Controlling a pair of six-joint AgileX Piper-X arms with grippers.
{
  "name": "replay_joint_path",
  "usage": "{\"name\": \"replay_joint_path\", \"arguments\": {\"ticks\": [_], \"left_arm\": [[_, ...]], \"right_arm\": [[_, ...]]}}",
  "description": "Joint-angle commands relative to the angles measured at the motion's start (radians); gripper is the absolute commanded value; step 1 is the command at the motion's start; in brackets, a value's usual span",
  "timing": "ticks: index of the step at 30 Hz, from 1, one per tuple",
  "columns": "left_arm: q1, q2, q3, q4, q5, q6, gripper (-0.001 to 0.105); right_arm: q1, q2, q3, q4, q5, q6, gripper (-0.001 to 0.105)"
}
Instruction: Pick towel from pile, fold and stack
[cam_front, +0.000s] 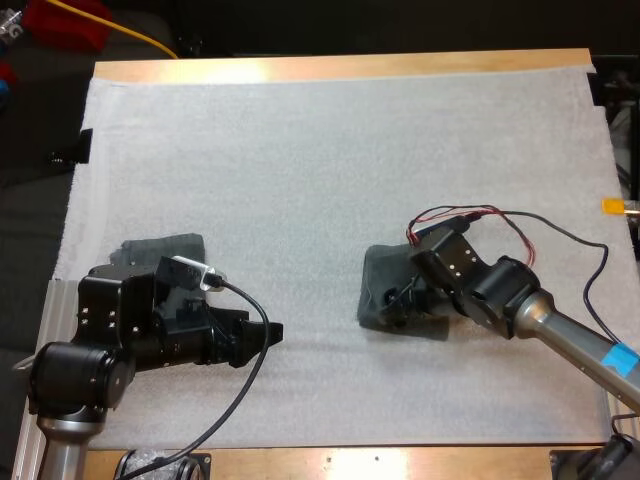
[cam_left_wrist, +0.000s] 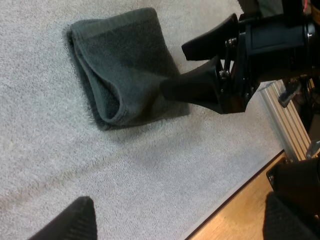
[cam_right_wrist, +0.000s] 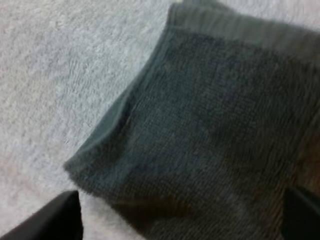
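Note:
A folded dark grey-green towel (cam_front: 383, 275) lies on the white mat (cam_front: 300, 170), right of centre. My right gripper (cam_front: 397, 300) hovers over it, with its fingers clear of the cloth. In the right wrist view the towel (cam_right_wrist: 215, 115) spreads between the two parted fingers of my right gripper (cam_right_wrist: 180, 212), which is open. A second dark towel (cam_front: 165, 248) lies at the mat's left, partly hidden behind my left arm. My left gripper (cam_front: 268, 335) points right toward the folded towel (cam_left_wrist: 120, 65), open and holding nothing, well short of it.
Bare white mat extends across the far half and between the two arms. The wooden table edge (cam_left_wrist: 240, 210) runs close beside my left gripper, and a metal rail (cam_left_wrist: 287, 120) lies near the left arm's base.

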Motion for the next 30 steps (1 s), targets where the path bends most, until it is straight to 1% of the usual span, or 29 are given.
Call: {"name": "replay_joint_path", "arguments": {"ticks": [1, 2, 6, 8, 22, 30], "left_arm": [[0.003, -0.003, -0.002, -0.009, 0.011, -0.001, 0.066], [0.003, -0.003, -0.002, -0.009, 0.011, -0.001, 0.066], [0.003, -0.003, -0.002, -0.009, 0.011, -0.001, 0.066], [0.003, -0.003, -0.002, -0.009, 0.011, -0.001, 0.066], [0.003, -0.003, -0.002, -0.005, 0.017, -0.001, 0.066], [0.003, -0.003, -0.002, -0.004, 0.018, -0.001, 0.066]], "right_arm": [[-0.001, -0.010, -0.002, -0.008, 0.018, -0.041, 0.077], [-0.001, -0.010, -0.002, -0.015, 0.020, -0.068, 0.077], [-0.001, 0.001, -0.002, -0.042, 0.027, -0.105, 0.077], [-0.001, 0.025, -0.002, -0.049, 0.043, -0.105, 0.077], [-0.001, 0.191, -0.002, -0.068, 0.046, -0.102, 0.077], [-0.001, 0.201, -0.009, -0.060, 0.047, -0.090, 0.077]]}}
